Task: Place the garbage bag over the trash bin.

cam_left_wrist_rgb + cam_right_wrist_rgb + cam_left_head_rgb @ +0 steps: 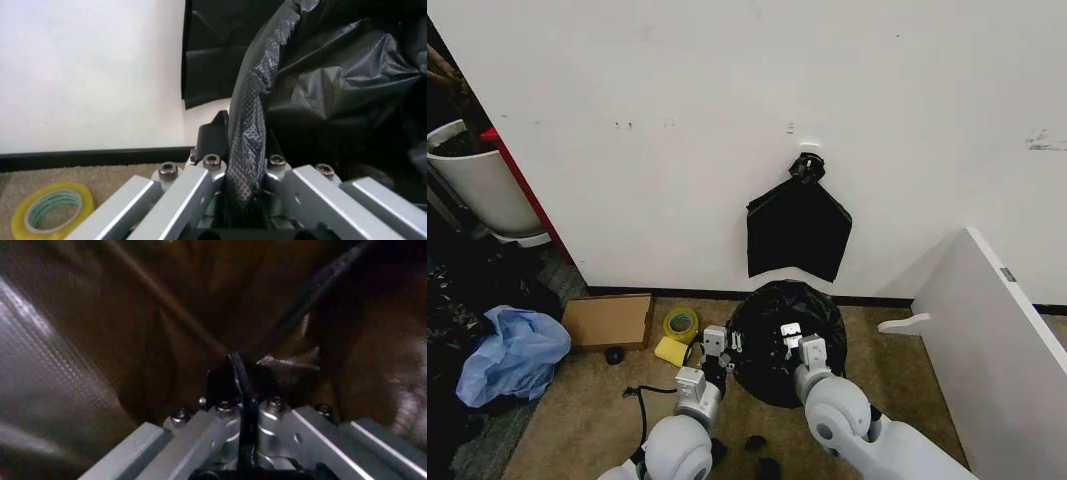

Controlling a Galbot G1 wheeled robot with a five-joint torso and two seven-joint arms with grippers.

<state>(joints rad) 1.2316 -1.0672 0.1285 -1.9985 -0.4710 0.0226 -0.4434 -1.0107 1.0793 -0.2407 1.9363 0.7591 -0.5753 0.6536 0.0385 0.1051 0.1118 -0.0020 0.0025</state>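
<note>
From the head camera, the thin, glossy black plastic garbage bag (787,340) sits as a rounded mound on the tan carpet, directly below the flat black bundle of bags (798,228) hanging on the white wall; it seems draped over the bin, since no cream plastic is visible under it. The left gripper (717,343) meets the mound's left edge and the right gripper (793,342) reaches over its top, likely to spread the mouth apart. A yellow roll of tape (680,323) lies just left of the mound. In the left wrist view, the fingers are clamped on a bunched fold of film (248,145), holding the rim taut. In the right wrist view, the fingers pinch a thin ridge of film (243,390), with bag all around.
</note>
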